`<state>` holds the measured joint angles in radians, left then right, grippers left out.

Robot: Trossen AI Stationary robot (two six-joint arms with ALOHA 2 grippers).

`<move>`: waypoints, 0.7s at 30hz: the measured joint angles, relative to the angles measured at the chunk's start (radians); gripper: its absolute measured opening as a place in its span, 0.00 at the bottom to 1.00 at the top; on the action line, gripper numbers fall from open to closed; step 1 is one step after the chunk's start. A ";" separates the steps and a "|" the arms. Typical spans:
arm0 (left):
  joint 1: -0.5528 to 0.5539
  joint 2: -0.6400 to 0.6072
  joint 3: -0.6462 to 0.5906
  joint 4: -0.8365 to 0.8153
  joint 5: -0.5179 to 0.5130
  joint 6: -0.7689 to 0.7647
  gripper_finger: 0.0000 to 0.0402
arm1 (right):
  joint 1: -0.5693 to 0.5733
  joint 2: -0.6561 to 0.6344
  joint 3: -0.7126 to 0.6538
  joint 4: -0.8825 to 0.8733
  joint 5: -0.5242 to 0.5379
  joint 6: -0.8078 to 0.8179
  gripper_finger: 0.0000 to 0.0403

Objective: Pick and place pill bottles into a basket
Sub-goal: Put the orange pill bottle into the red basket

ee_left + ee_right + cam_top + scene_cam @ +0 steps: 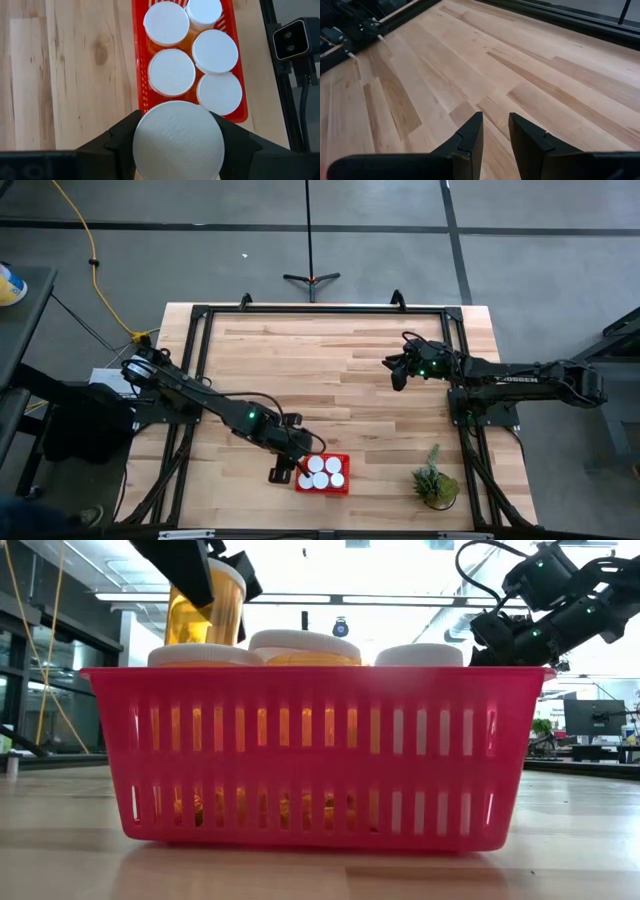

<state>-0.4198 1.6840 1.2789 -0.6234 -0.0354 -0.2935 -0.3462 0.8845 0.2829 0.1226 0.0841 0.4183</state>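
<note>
Left wrist view showed the left tool [177, 150] pinching a rigid, light, white-capped amber plastic pill bottle [178, 140] just below its cap, beside the red mesh basket [141, 75].

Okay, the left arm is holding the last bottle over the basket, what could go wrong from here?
1. The basket already holds five bottles packed close. The held bottle may land on a cap rather than in the free corner and tip out.
2. The left gripper hangs at the basket's edge; lowering could push its fingers onto the rim and shove the light basket.
3. Releasing from this height could make the bottle bounce or topple.
The right gripper waits far off.
</note>
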 joint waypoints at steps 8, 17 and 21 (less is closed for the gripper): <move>0.000 0.015 0.000 0.056 0.002 0.000 0.65 | 0.000 0.000 0.000 -0.001 0.000 0.000 0.21; 0.000 0.056 0.001 0.089 0.032 -0.001 0.52 | 0.000 -0.001 0.000 -0.017 0.000 0.000 0.21; 0.000 0.057 0.000 0.105 0.032 0.002 0.48 | 0.000 0.001 0.000 -0.020 0.001 0.001 0.21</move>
<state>-0.4198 1.7409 1.2785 -0.5186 -0.0036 -0.2920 -0.3465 0.8853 0.2829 0.1022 0.0851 0.4190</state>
